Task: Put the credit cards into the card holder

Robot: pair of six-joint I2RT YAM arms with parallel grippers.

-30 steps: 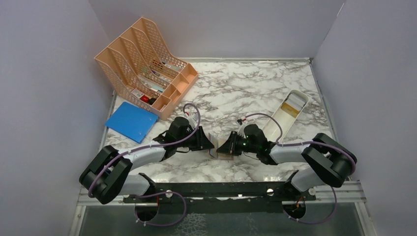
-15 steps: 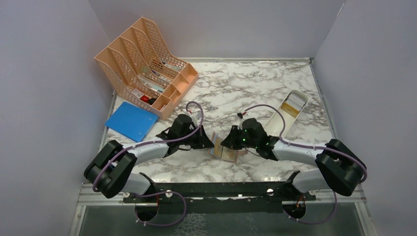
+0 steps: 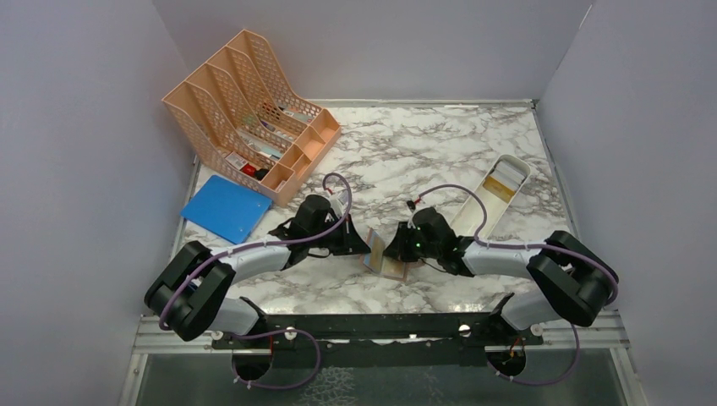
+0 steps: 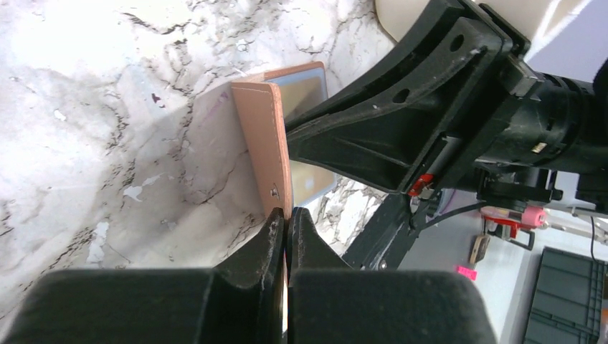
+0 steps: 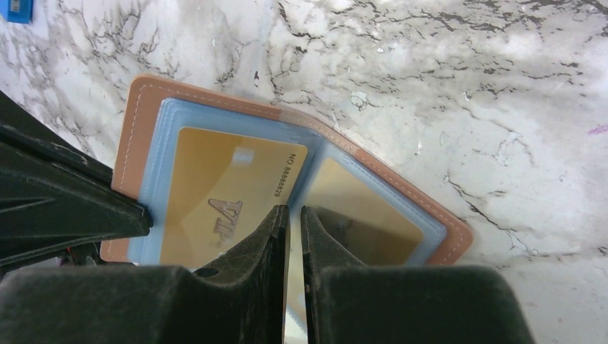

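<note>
The card holder (image 3: pixel 394 264), pinkish-tan with light blue lining, lies half open between both arms. My left gripper (image 4: pixel 287 215) is shut on the edge of its raised flap (image 4: pixel 267 143), holding that flap upright. One gold credit card (image 5: pixel 222 190) sits in the left pocket, and another gold card (image 5: pixel 373 218) shows in the right pocket. Over the card holder's fold hovers my right gripper (image 5: pixel 295 213), its jaws almost together with a thin pale slit between them. Whether a card sits in that slit is unclear. From above, the left gripper (image 3: pixel 365 246) and right gripper (image 3: pixel 394 250) meet at the card holder.
A white oblong tray (image 3: pixel 476 218) with more cards (image 3: pixel 508 174) at its far end lies behind the right arm. A peach mesh organiser (image 3: pixel 245 110) stands at the back left, with a blue folder (image 3: pixel 227 209) in front of it.
My left gripper has closed on the card holder's flap, which now stands up. The right gripper shifted slightly over the opened card holder, and its elbow swung.
</note>
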